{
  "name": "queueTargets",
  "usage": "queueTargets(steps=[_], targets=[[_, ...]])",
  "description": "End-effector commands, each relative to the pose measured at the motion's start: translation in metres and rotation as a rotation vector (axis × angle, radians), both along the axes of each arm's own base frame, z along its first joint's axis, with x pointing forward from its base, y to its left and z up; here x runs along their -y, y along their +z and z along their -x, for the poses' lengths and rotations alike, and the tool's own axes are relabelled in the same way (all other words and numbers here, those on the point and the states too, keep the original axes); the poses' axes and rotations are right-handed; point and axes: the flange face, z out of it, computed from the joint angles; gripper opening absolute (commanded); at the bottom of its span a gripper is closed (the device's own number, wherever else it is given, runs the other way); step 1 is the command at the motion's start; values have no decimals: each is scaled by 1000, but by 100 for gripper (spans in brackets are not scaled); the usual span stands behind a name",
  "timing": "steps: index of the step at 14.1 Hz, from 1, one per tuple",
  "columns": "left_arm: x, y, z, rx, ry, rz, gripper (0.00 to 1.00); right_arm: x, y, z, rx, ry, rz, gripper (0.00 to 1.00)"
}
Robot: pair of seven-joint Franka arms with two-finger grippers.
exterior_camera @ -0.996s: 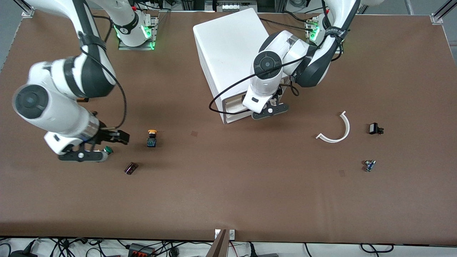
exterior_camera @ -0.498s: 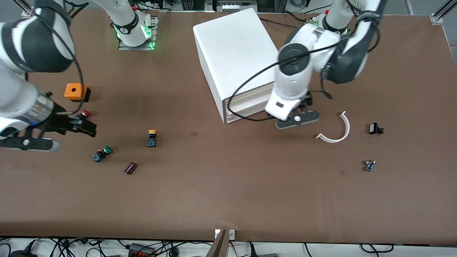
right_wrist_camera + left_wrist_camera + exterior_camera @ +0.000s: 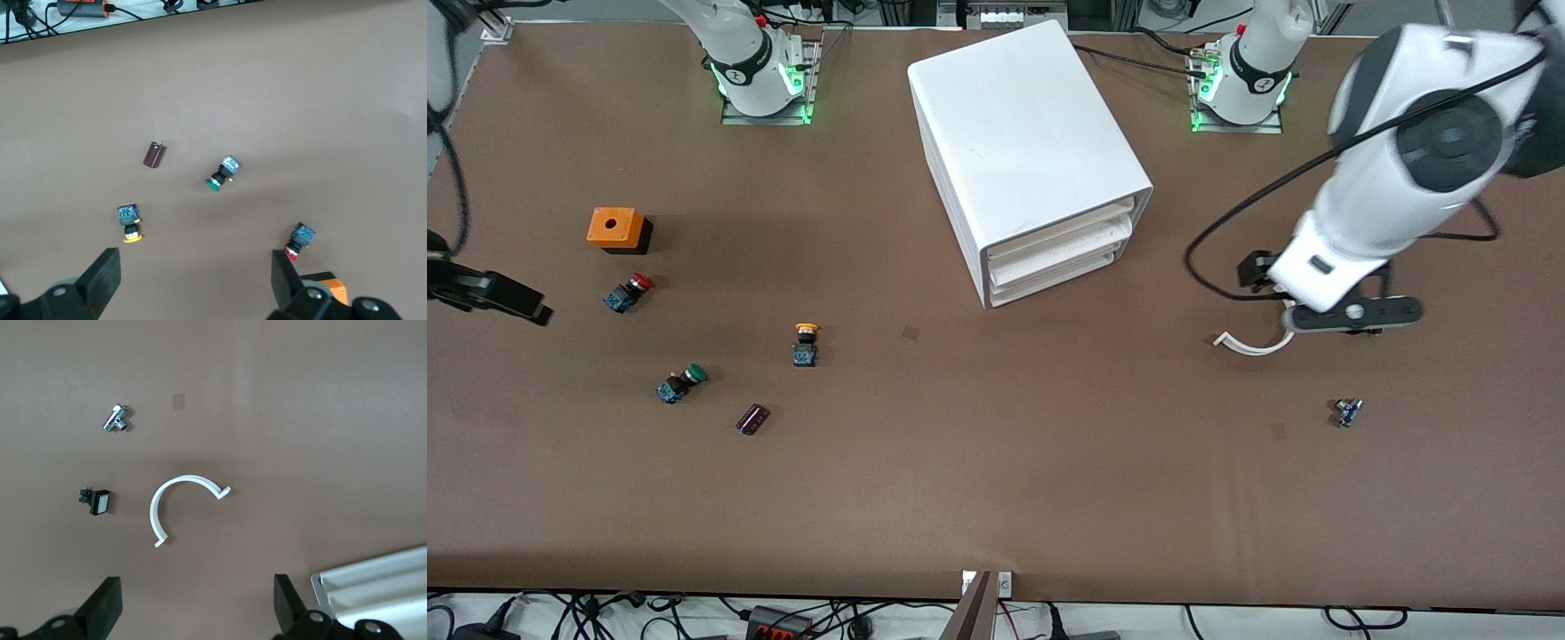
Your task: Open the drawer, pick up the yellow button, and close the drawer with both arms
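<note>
Small pushbutton, orange-yellow cap on dark blue body (image 3: 805, 343), stood on brown table (image 3: 996, 480) toward right arm's end, well apart from both grippers. Right gripper (image 3: 193, 280) wide open, empty, at table's edge. Left gripper (image 3: 197, 607) wide open, empty, over white curved plastic strip (image 3: 1249, 345). Three pushbuttons: orange-yellow, red-capped (image 3: 626, 292), green-capped (image 3: 679, 383). White three-drawer cabinet (image 3: 1023, 151) closed.

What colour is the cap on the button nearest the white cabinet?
Orange-yellow, on a dark blue body; the button shows best in the front view.
</note>
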Motion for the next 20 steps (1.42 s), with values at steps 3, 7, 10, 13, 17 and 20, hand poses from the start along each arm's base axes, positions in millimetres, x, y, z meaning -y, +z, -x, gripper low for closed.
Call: queueTargets(steps=[3,7,10,13,17,20], targets=[[-92,41,40,-18,-98,75,100,13,7,31,-21,59,-30,100],[-93,41,74,55,-82,129,100,7,3,32,-33,74,-17,100],[-89,41,80,97,-100,132,100,6,5,33,-30,87,-8,100],[-97,44,78,99,-180,138,100,7,4,45,-36,90,-9,100],[-94,43,81,74,-176,137,100,5,-10,77,-20,95,-10,100],[-95,43,80,73,-182,143,100,5,-16,82,-45,102,-11,100]])
